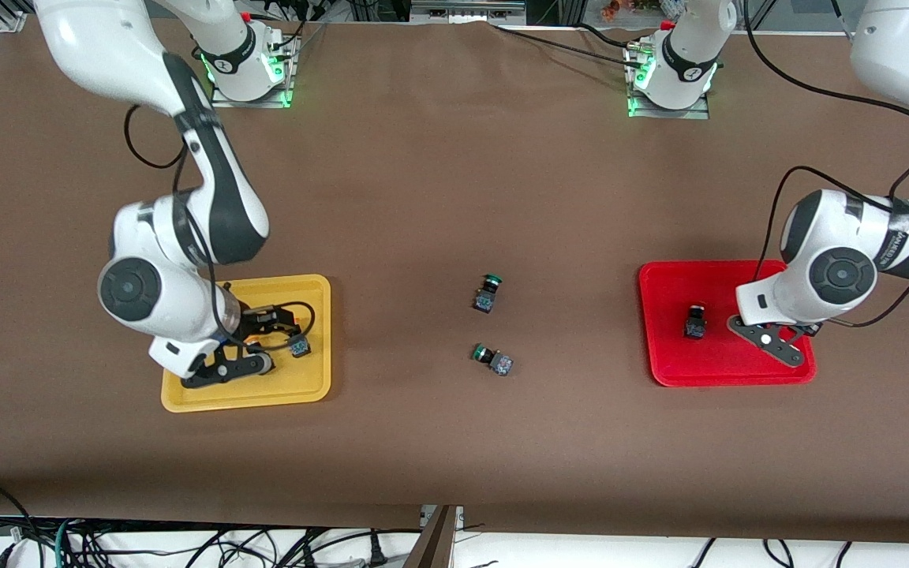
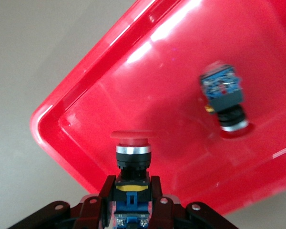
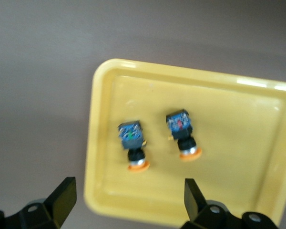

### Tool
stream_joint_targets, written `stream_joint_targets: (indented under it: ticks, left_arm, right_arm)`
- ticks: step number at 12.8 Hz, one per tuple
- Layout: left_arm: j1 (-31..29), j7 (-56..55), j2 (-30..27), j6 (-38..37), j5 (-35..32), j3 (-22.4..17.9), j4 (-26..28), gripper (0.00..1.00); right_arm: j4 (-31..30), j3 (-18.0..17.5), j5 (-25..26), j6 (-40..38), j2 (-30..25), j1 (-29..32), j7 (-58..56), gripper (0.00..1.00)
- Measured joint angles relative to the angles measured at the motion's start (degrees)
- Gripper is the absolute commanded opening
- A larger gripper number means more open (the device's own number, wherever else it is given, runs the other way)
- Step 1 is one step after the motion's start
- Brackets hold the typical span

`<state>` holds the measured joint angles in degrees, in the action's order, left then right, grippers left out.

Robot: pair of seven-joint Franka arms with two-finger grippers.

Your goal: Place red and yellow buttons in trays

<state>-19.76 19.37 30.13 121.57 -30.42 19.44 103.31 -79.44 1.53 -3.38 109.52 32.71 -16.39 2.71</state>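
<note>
My left gripper [image 2: 132,183] is shut on a red button [image 2: 131,152] by its black body and holds it over the red tray [image 2: 157,90]. A second red button [image 2: 224,98] lies in that tray; it also shows in the front view [image 1: 695,322], beside my left gripper [image 1: 774,343] on the red tray [image 1: 667,355]. My right gripper [image 3: 128,191] is open and empty over the yellow tray [image 3: 238,124]. Two yellow buttons [image 3: 133,148] [image 3: 183,136] lie side by side in it. The front view shows one yellow button [image 1: 301,345] beside my right gripper [image 1: 237,353] on the yellow tray [image 1: 314,293].
Two green-capped switches lie on the brown table between the trays, one [image 1: 487,293] farther from the front camera than the other [image 1: 492,359]. The arms' bases stand along the table's back edge.
</note>
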Motion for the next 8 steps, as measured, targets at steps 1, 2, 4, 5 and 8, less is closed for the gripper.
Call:
stream_joint_targets:
  ticks: [1, 2, 4, 5, 8]
  left_arm:
    - [-0.3, -1.4, 1.0, 0.9, 0.0, 0.0, 0.1, 0.15]
    - [-0.3, -3.1, 1.7, 1.6, 0.0, 0.2, 0.6, 0.19]
    - [-0.2, -5.6, 2.2, 3.0, 0.0, 0.8, 1.8, 0.99]
    - [-0.1, -6.1, 2.2, 3.3, 0.0, 0.9, 2.0, 1.0]
    - [-0.2, -6.6, 1.1, 3.3, 0.4, 1.4, 1.4, 1.0]
  right_arm:
    - [0.0, 0.0, 0.0, -3.4, -3.0, -0.2, 2.3, 1.0]
    - [0.0, 0.0, 0.0, -7.2, -6.3, -0.2, 3.9, 1.0]
    - [-0.3, 0.7, 0.0, -14.3, -12.9, -0.2, 5.0, 1.0]
    - [-1.0, 1.7, 0.1, -16.9, -16.1, -0.2, 5.0, 1.0]
    - [-9.2, 4.8, 0.1, -17.9, -24.5, 0.1, 4.3, 1.0]
